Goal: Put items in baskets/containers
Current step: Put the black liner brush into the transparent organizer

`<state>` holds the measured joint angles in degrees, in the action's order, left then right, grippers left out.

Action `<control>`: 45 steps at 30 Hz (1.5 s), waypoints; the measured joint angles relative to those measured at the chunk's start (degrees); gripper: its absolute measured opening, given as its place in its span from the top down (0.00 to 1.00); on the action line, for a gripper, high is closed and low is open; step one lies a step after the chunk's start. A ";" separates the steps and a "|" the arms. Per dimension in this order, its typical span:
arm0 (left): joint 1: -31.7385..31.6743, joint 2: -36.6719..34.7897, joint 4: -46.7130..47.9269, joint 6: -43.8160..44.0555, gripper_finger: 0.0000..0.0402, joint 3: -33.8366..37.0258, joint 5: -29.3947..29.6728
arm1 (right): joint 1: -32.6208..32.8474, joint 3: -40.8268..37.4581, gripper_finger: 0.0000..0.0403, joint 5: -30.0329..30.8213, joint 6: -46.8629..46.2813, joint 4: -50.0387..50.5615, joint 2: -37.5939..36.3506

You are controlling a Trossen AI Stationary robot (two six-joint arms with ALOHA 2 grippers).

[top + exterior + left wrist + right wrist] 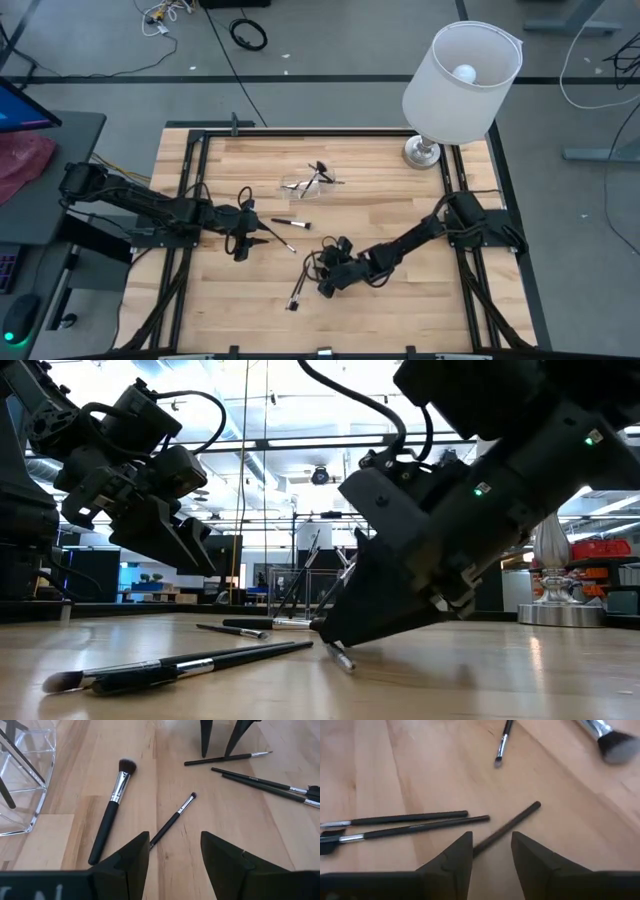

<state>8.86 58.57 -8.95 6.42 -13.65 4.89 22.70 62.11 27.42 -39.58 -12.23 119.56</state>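
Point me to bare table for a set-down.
Free: far-left corner beyond the left gripper; near-right corner below the right arm. Crowded: centre, from the clear cup with brushes to the loose brushes by the right gripper.

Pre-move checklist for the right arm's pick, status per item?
1. Right gripper open: ok, fingers apart.
2. Thin brush lined up: ok, its handle runs into the gap between the fingers.
3. Brush already gripped: not ok, the fingers have not closed on it.
4. Neighbours clear: cannot tell, two brushes lie close beside that gap.
5. Left gripper out of the way: ok, open over its own small brush, apart from the right arm in the high view.
6. Clear container reachable: cannot tell; it already holds brushes, and whether it stands upright is unclear.
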 joint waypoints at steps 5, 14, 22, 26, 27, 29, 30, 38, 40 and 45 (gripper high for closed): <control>0.00 0.00 0.03 -0.02 0.55 0.00 0.02 | -0.82 -0.04 0.64 0.09 3.92 -1.39 0.10; -0.01 0.00 0.24 0.22 0.55 0.00 0.01 | -1.55 0.37 0.67 -0.53 6.23 9.70 -0.38; -0.01 0.00 0.31 0.44 0.55 0.00 0.00 | -3.36 0.07 0.71 -3.52 12.11 9.58 -1.18; -0.01 0.00 0.31 0.44 0.55 0.00 0.00 | -3.72 -0.41 0.68 -3.32 15.61 11.86 -4.48; -0.01 0.00 0.31 0.44 0.55 0.00 0.00 | -3.72 -0.51 0.67 -3.22 16.60 12.51 -5.60; 0.00 0.00 0.32 0.46 0.55 0.00 0.00 | -3.56 -0.44 0.65 -2.88 17.98 12.77 -8.38; -0.02 0.00 0.37 0.46 0.55 0.00 0.00 | -3.44 -0.38 0.64 -2.84 18.75 13.68 -10.11; 0.00 0.00 0.39 0.48 0.55 0.02 0.00 | -1.50 -0.18 0.61 -2.31 11.98 27.12 -20.55; -0.02 0.00 0.37 0.52 0.55 0.02 0.00 | 0.21 -0.66 0.61 0.24 8.59 31.40 -21.41; -0.02 0.00 0.33 0.55 0.55 0.02 0.00 | 6.18 -1.57 0.62 14.85 -1.24 39.74 -22.64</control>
<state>8.84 58.57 -8.62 6.97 -13.63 4.89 28.88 60.53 42.27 -40.82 27.51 96.92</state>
